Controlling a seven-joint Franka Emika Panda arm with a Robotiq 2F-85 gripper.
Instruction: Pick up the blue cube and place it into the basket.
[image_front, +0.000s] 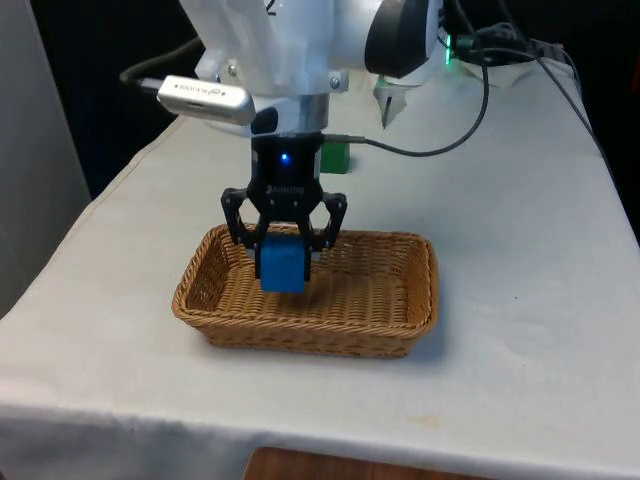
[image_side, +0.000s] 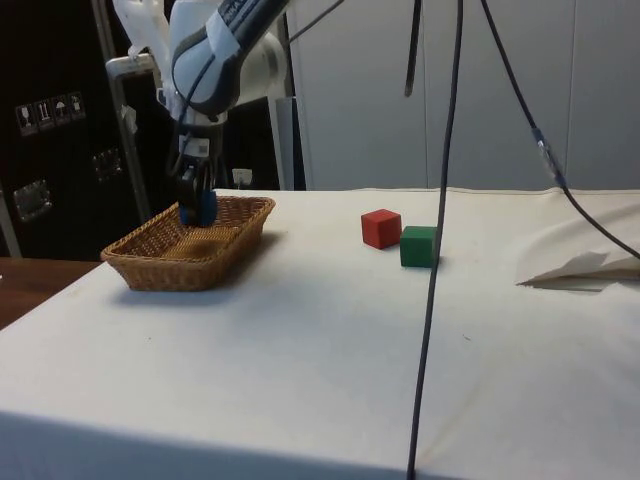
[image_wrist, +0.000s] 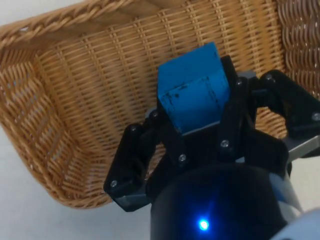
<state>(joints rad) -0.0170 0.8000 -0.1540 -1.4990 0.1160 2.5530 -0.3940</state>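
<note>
Wrist view shows the fingers (image_wrist: 172, 135) clenched on the blue cube (image_wrist: 192, 95) over the basket (image_wrist: 75, 100); it looks light, rigid, best held by flat opposite faces.

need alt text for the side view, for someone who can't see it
A white robot arm holds a blue cube in its gripper, jaws shut on it, over a wicker basket at one end of a white-clothed table. A red cube and a green cube sit close together further along the table.
</note>
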